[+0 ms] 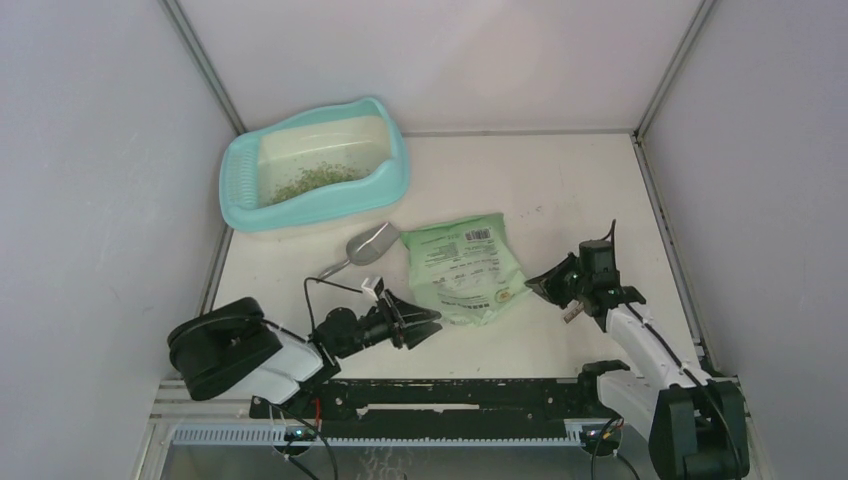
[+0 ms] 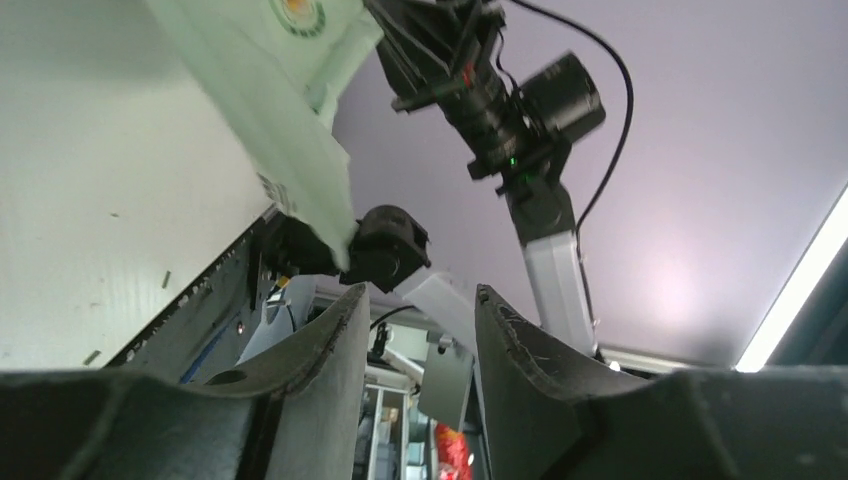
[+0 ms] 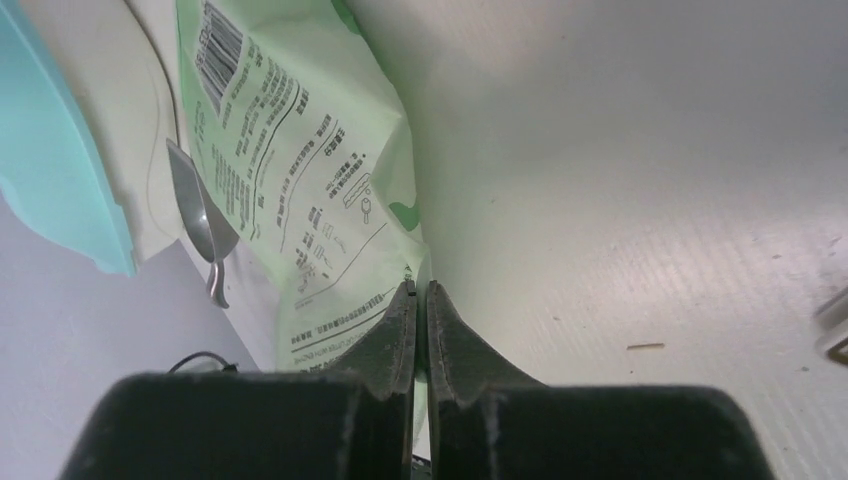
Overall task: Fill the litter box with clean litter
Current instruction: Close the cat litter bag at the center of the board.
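bag, scoop in front of litter box, open table to right

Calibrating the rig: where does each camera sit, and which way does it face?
Top external: above and behind the robot, looking down on the table; both arms show.
Left wrist: on the left arm, facing the right arm; the open left gripper shows.
Right wrist: on the right arm, facing left; the right gripper, shut on the edge of the flat green printed bag, shows.
Shared: all three show that bag; top and right wrist share the grey metal scoop and light turquoise plastic litter box.
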`<state>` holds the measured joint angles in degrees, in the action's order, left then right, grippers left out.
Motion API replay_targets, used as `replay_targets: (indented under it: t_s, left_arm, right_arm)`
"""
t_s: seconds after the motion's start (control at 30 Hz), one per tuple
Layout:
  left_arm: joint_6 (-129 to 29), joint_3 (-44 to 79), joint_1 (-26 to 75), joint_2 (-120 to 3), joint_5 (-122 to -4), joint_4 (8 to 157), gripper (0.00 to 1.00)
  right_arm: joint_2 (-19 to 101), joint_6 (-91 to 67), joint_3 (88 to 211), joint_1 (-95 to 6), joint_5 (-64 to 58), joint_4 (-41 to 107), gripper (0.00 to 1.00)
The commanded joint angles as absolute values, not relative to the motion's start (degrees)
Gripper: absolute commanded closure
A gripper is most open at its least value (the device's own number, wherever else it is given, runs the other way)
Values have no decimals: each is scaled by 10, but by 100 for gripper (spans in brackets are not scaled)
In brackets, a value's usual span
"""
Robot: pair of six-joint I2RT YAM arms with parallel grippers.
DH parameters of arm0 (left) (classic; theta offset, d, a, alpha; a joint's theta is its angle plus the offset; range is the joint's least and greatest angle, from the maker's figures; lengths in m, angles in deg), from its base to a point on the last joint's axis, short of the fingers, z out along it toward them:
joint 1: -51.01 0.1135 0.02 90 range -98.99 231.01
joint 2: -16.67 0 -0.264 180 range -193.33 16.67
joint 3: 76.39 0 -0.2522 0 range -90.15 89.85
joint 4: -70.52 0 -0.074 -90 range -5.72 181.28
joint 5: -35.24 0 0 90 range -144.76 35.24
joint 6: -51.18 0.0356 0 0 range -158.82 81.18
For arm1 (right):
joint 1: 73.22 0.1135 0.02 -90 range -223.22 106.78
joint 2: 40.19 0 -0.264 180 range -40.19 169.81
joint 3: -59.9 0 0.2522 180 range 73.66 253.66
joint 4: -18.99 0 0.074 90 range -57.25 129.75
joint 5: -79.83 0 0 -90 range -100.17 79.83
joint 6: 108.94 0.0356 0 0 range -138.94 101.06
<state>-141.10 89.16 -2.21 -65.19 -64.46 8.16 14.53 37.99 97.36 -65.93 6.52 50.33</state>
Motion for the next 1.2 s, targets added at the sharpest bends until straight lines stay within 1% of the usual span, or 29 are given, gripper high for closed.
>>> replay_targets:
  t_s: [0.0,0.07,0.13,0.2,0.23,0.3,0.37,0.4,0.47,0.57,0.77,0.9,0.97,1.17]
  left_arm:
    - [-1362,1006,-38,-583,-665,123,53]
    - [-1347,995,-41,-535,-670,194,54]
    - [-1320,967,-42,-469,-674,301,54]
    - [-1268,913,-42,-378,-672,479,54]
    - [-1230,868,-42,-316,-662,592,52]
    - [-1171,798,-39,-232,-606,777,45]
    - [-1131,757,-21,-185,-585,865,42]
    - [-1115,746,-3,-182,-599,877,41]
    - [-1088,724,20,-212,-633,878,43]
    - [-1023,664,21,-299,-655,876,45]
    - [-884,487,19,-459,-644,970,47]
    - [-836,394,16,-554,-636,997,47]
    - [-825,368,15,-608,-634,995,47]
    - [-820,335,-2,-712,-638,949,49]
  right_arm:
    - [170,319,1017,-704,91,529,100]
    - [181,303,1028,-721,99,534,100]
    - [195,288,1038,-736,106,536,100]
    - [210,271,1052,-755,111,542,100]
    - [217,263,1057,-762,116,542,100]
    - [234,246,1066,-776,131,541,100]
    - [254,228,1076,-786,145,539,100]
    - [262,224,1081,-788,150,542,100]
    - [277,218,1086,-793,157,536,100]
    - [293,208,1096,-795,159,533,100]
    - [325,172,1139,-797,150,560,100]
    - [342,165,1147,-800,163,558,100]
    - [346,166,1147,-801,168,555,100]
    - [361,169,1147,-806,189,546,100]
